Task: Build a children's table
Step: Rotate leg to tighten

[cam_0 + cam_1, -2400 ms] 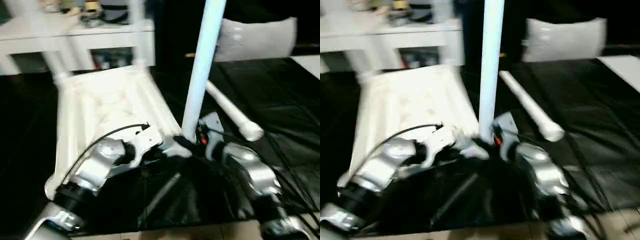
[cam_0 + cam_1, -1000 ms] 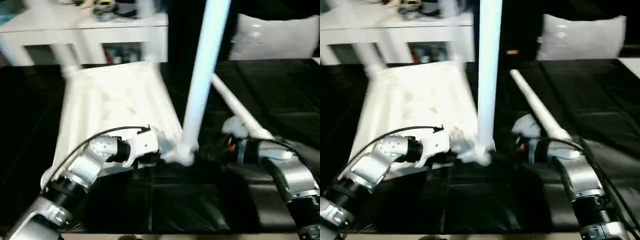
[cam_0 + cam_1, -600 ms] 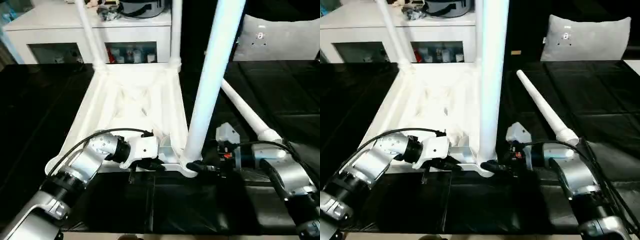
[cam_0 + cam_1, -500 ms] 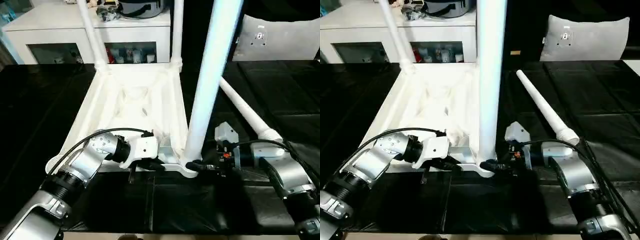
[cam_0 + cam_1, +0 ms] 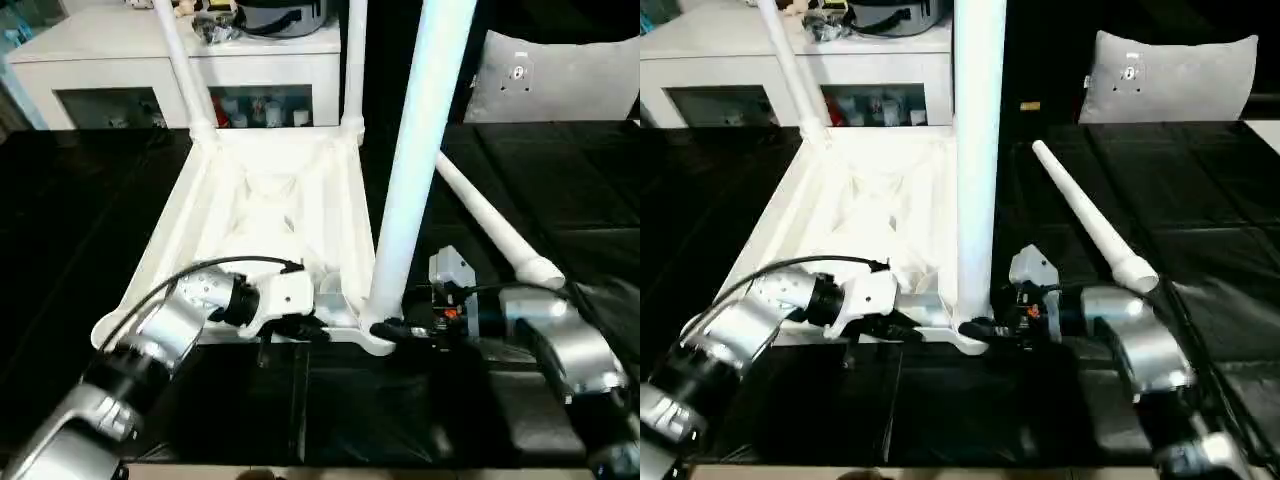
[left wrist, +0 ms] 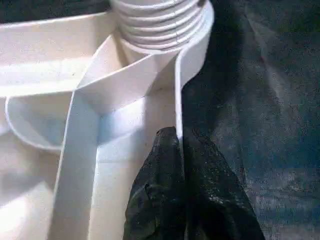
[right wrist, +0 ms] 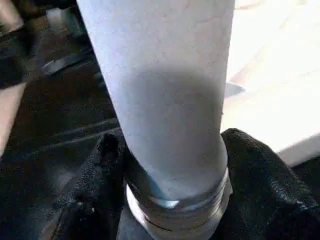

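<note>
Here the upturned tabletop (image 5: 262, 215) lies on the black surface (image 5: 70, 230); the left claw (image 6: 181, 150) pinches its near rim, while the right claw (image 7: 172, 165) grips the upright leg (image 5: 415, 170) at the near-right corner.

We count one white plastic rectangular tabletop (image 5: 262, 215), lying with its ribbed underside up. We count four long white tubular legs: two standing at the far corners (image 5: 180, 65) (image 5: 353, 62), one upright at the near corner (image 5: 420, 150), and one lying loose on the black surface (image 5: 1085, 215). We also see one grey cushion (image 5: 1170, 75), one white cabinet (image 5: 150, 55) and two grippers (image 5: 300, 328) (image 5: 400, 330).
</note>
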